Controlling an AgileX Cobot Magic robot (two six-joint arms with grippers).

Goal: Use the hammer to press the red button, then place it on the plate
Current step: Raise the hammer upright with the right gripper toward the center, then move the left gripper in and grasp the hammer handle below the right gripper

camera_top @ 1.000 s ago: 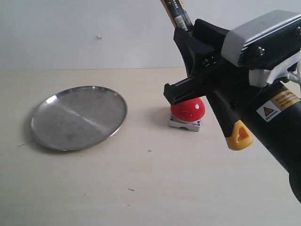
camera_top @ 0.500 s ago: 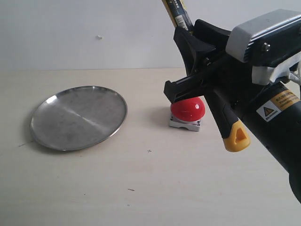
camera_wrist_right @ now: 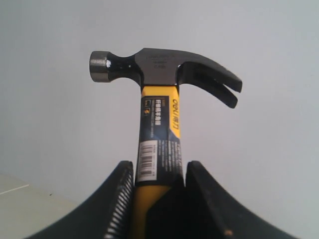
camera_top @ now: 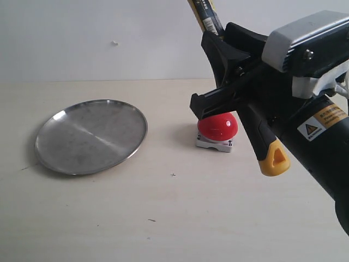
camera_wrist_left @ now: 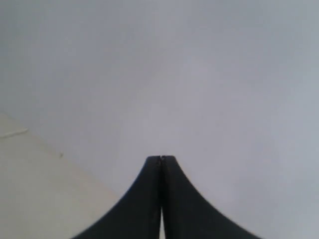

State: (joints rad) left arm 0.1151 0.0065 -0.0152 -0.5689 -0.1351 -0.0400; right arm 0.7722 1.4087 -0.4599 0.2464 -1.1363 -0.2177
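Note:
My right gripper (camera_top: 221, 71) is shut on the hammer (camera_wrist_right: 159, 104) and holds it raised above the table. Its dark steel head shows whole in the right wrist view; in the exterior view only the handle (camera_top: 206, 17) rises out of the top, while the yellow looped end (camera_top: 274, 158) hangs low. The red button (camera_top: 219, 129) sits on its light-grey base just below and behind the gripper, partly covered by it. The silver plate (camera_top: 91, 135) lies on the table to the left. My left gripper (camera_wrist_left: 161, 158) is shut, empty, facing a bare wall.
The light wooden table (camera_top: 163, 218) stretches around the plate and button, with a few small dark specks (camera_top: 151, 220) on it. A plain white wall (camera_top: 82, 38) stands behind. My right arm (camera_top: 322, 142) fills the right side of the exterior view.
The right gripper with the hammer shifted very slightly between the oldest frame and half a second ago; since then nothing has visibly moved.

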